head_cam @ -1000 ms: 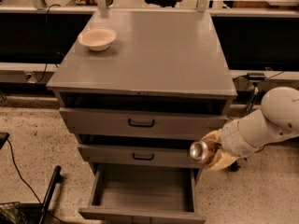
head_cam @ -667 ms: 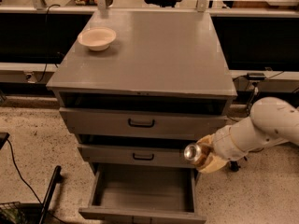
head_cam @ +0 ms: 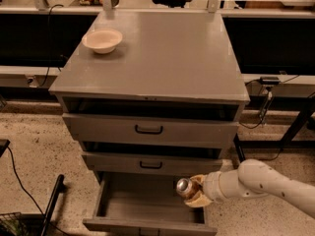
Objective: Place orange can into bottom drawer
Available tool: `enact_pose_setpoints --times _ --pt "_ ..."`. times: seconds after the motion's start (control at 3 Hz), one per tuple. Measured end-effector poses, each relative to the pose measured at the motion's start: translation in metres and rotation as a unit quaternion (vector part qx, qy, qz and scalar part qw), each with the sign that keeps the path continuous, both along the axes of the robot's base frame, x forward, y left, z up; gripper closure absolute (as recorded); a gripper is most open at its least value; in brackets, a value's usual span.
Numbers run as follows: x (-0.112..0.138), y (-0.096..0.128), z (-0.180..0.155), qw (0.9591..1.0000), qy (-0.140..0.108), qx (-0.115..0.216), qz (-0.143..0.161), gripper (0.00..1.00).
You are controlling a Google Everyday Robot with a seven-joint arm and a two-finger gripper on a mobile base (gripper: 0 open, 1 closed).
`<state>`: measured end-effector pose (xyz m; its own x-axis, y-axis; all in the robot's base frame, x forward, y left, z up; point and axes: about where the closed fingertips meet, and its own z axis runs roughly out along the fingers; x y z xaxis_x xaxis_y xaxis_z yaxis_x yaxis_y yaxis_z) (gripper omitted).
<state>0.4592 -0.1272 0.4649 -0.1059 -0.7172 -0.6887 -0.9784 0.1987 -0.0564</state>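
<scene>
The bottom drawer [head_cam: 142, 205] of the grey cabinet is pulled open, with a plain grey inside that holds nothing visible. My gripper [head_cam: 193, 191] comes in from the right on a white arm and is shut on the orange can [head_cam: 184, 186]. Only the can's silver end shows clearly; it points left. The can hangs over the right part of the open drawer, above its floor.
A beige bowl [head_cam: 102, 40] sits on the cabinet top [head_cam: 162, 53] at the back left. The two upper drawers [head_cam: 147, 129] with black handles are slightly ajar. A black rod [head_cam: 51, 200] and cables lie on the floor at the left. Desk legs stand to the right.
My arm has moved left and down with the can, from beside the middle drawer's right end to over the open bottom drawer.
</scene>
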Motion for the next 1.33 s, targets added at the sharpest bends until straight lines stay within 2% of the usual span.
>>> enact_pose_setpoints --times 0.33,0.67,1.0,1.33 --pt "0.017 -0.002 -0.003 0.9994 -0.022 -0.003 -0.025 1.00" --pt "0.017 -0.002 -0.003 0.9994 -0.022 -0.003 -0.025 1.00" --pt "0.031 0.006 -0.033 0.9992 -0.020 -0.012 -0.033 1.00" --pt "0.047 0.011 -0.069 0.9980 -0.013 -0.036 -0.051 1.00"
